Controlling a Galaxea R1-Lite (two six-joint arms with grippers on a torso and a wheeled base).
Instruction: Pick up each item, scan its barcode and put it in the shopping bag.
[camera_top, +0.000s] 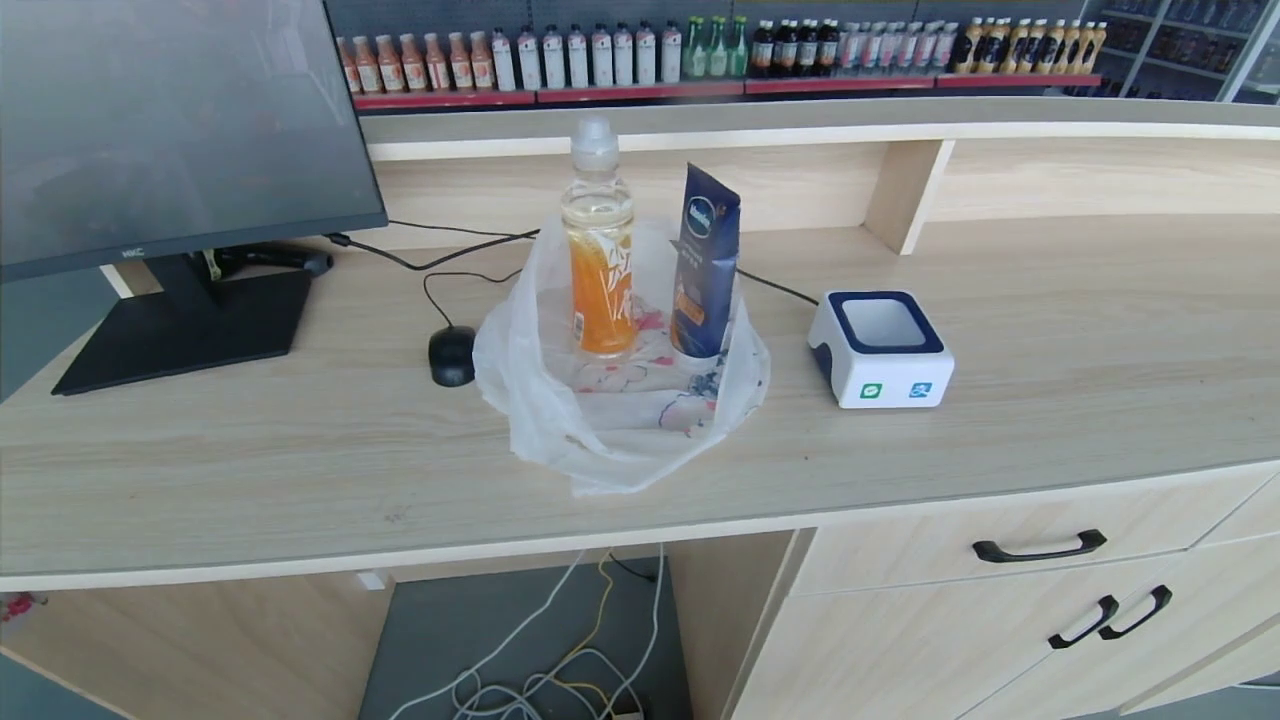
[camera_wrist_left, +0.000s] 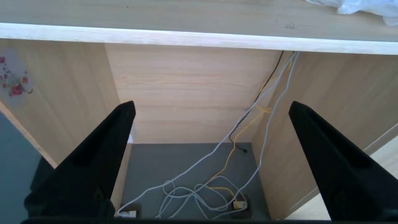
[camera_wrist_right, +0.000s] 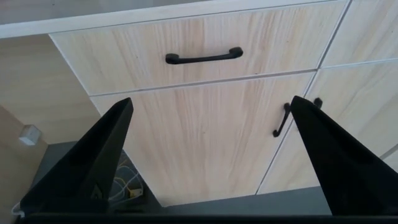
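L gripper (camera_wrist_left: 211, 107) hangs low, nearer than the counter (camera_top: 300, 450) front edge and about level with its top. Claw spread wide, nothing btwn the fingers. It faces the open bay under the counter, where loose cables (camera_wrist_left: 205, 186) lie on the floor.

R gripper (camera_wrist_right: 211, 101) is low too, to the right, facing the drawer fronts and a black drawer handle (camera_wrist_right: 203, 57). Claw wide apart, holding nothing.

Up on the counter, approx mid: the shopping bag (camera_top: 520, 380), thin translucent plastic, mouth slumped open. Two items stand upright inside it:
- orange drink bottle (camera_top: 598, 250), left side of the bag.
- dark blue tube (camera_top: 705, 265), just right of the bottle, a small gap btwn them.

Barcode scanner (camera_top: 880, 350), white box w/ blue rim, sits just right of the bag, not touching it. Black mouse (camera_top: 452, 355) is just left of the bag. Monitor (camera_top: 170, 130) stands far left. Far back, a shelf of bottles (camera_top: 720, 50) runs along the wall.

Progress, my read: both items are in the bag and both claws are free, so bagging looks done and the task is at or v. near its end. Can't tell whether each barcode got scanned.
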